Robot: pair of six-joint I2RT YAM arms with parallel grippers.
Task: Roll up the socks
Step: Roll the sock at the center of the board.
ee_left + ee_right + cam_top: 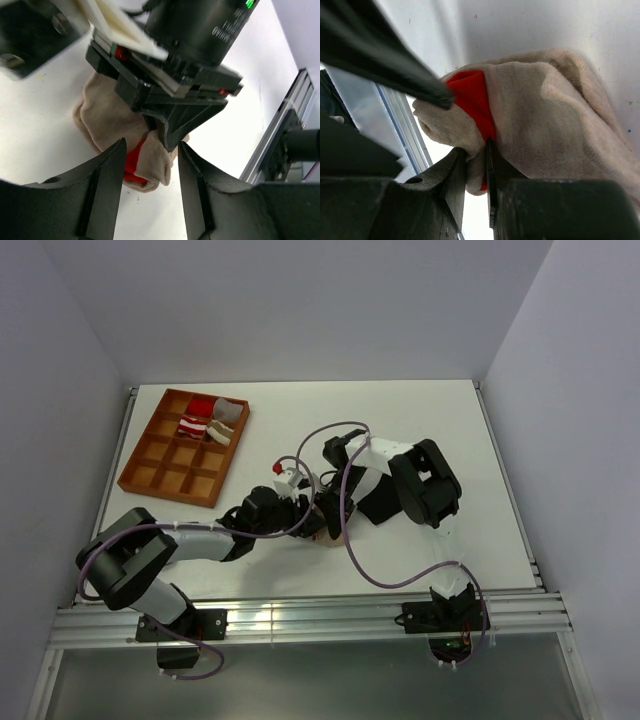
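From above, both arms meet over the beige sock point(323, 536) on the table point(450, 420) near its front edge; at the left wrist, the left gripper point(150, 172) stands open astride the sock's red-tipped fold; at the right wrist, the right gripper point(476, 165) pinches that fold.

Passable room: the far and right portions of the table point(440, 430) are unobstructed, as is the strip between the tray point(165, 485) and the arms.

Obstacles:
- The tray occupies the far left corner.
- At the centre, near the front edge, the left gripper point(150, 156) and right gripper point(476, 152) crowd together over the beige sock point(105, 117).
- The right gripper's body blocks the space directly ahead of the left fingers point(112, 165).
- A purple cable point(385, 586) loops over the near right area.
- Walls point(60, 390) close three sides.
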